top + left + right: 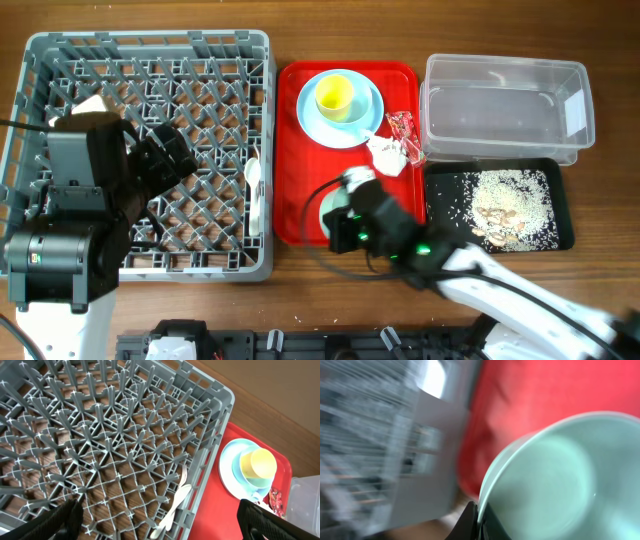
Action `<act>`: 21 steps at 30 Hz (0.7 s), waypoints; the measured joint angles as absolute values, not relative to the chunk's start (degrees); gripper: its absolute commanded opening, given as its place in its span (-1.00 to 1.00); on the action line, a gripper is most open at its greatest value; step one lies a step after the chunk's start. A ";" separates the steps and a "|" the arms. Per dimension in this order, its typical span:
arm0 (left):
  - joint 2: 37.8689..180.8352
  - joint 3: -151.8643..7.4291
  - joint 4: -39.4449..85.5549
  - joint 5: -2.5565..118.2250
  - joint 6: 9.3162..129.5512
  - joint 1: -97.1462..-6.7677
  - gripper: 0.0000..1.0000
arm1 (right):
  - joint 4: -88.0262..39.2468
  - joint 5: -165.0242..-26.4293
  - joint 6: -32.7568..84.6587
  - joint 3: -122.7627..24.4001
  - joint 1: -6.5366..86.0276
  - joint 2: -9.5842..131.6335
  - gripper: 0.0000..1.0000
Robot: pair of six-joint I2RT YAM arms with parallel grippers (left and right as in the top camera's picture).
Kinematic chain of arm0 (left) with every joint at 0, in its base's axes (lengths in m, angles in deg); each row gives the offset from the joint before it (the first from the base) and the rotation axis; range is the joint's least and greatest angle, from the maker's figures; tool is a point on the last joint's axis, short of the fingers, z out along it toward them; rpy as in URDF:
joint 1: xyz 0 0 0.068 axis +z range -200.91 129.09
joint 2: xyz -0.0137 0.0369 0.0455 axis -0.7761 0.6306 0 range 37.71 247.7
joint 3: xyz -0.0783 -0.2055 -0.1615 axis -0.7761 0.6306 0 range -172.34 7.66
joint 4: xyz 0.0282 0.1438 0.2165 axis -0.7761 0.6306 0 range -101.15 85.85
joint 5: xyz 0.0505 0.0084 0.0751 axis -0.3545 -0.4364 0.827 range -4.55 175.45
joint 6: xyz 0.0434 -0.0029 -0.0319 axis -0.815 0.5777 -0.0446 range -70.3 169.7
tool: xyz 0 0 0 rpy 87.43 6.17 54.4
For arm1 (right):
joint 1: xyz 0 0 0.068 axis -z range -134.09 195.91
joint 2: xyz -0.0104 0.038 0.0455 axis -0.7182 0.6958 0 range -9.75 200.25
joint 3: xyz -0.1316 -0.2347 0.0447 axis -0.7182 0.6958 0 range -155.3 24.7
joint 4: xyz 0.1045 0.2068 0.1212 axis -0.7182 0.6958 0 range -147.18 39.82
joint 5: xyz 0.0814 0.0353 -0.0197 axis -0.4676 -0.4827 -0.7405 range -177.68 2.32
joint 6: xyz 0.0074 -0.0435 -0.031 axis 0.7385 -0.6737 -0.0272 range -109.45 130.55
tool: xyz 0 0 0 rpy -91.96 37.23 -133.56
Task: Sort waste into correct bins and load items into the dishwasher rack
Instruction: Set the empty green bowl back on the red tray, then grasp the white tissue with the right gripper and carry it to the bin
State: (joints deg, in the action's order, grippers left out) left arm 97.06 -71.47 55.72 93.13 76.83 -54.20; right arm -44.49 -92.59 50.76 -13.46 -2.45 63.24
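Your right gripper (pixel 479 517) is clamped on the nearest rim of the bowl (pixel 560 480) (light, stiff, probably slippery); tilt gently.

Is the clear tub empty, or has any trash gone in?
Empty. Overhead, the clear tub shows only a bare bottom; the napkin and red wrapper lie on the red tray.

A red serving tray (pixel 298 190) lies flat on the brown wooden worktop (pixel 350 30), near the middle of it. In the left wrist view, one corner of this tray shows at the right, with the worktop behind it.
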 measured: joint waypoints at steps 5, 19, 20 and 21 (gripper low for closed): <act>97.04 -71.47 55.72 93.11 76.83 -54.18 1.00 | -47.22 -82.67 44.09 -16.67 -4.68 74.81 -0.62; 97.04 -71.47 55.74 93.11 76.83 -54.18 1.00 | -15.81 -86.14 28.09 -42.31 21.24 75.26 0.15; 97.04 -71.47 55.72 93.13 76.83 -54.18 1.00 | -15.88 -86.14 27.44 -42.31 22.14 76.75 0.19; 97.04 -71.47 55.72 93.11 76.83 -54.18 1.00 | -15.92 -86.16 27.02 -42.31 22.23 78.41 0.21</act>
State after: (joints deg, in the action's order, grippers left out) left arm 97.04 -71.47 55.72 93.11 76.83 -54.18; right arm -15.92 -86.16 27.02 -42.31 22.23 78.41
